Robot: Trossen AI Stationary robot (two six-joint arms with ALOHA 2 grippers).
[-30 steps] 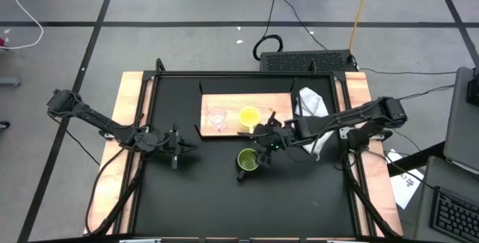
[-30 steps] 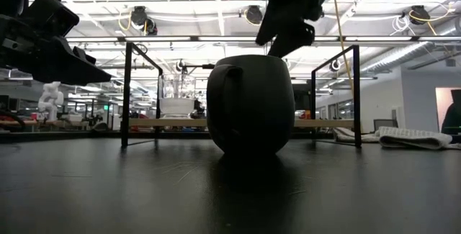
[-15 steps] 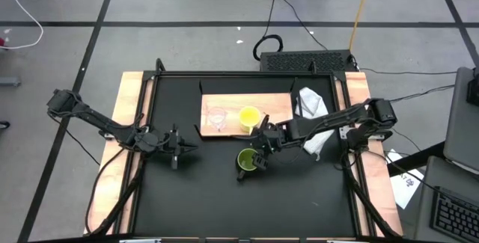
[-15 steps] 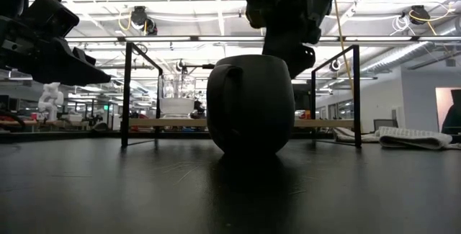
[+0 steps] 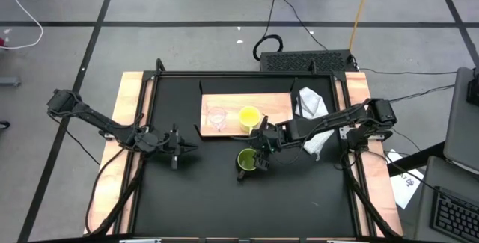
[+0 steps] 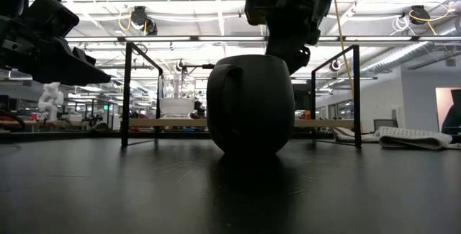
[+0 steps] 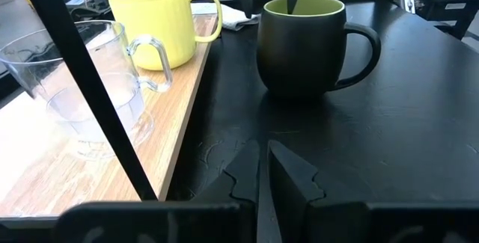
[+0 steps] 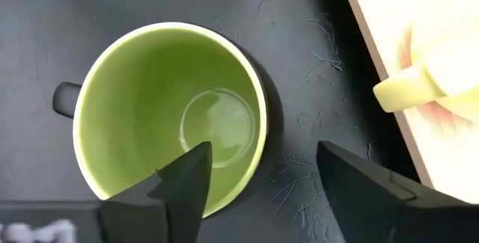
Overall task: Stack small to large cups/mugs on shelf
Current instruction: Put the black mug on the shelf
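The dark olive-green mug (image 5: 246,160) stands upright on its base on the black table, just near of the shelf (image 5: 277,105). The yellow mug (image 5: 249,116) and the clear glass cup (image 5: 217,119) stand side by side on the shelf's board. My right gripper (image 8: 263,153) is open and points down over the green mug (image 8: 168,108). One finger (image 8: 187,179) hangs inside the rim and the other (image 8: 352,183) outside, on the side away from the handle (image 8: 63,97). I see no touch. My left gripper (image 5: 183,149) waits shut, left of the mugs.
A crumpled white cloth (image 5: 313,105) lies right of the shelf by the table's right rail. A black frame with upright posts (image 6: 127,93) rings the table top. Bare black table lies near of and left of the green mug (image 6: 248,104).
My right gripper has come down and toward the table's near edge, from above the shelf's near edge onto the green mug's rim, so that one finger now dips inside the mug. The mug has stayed in place.
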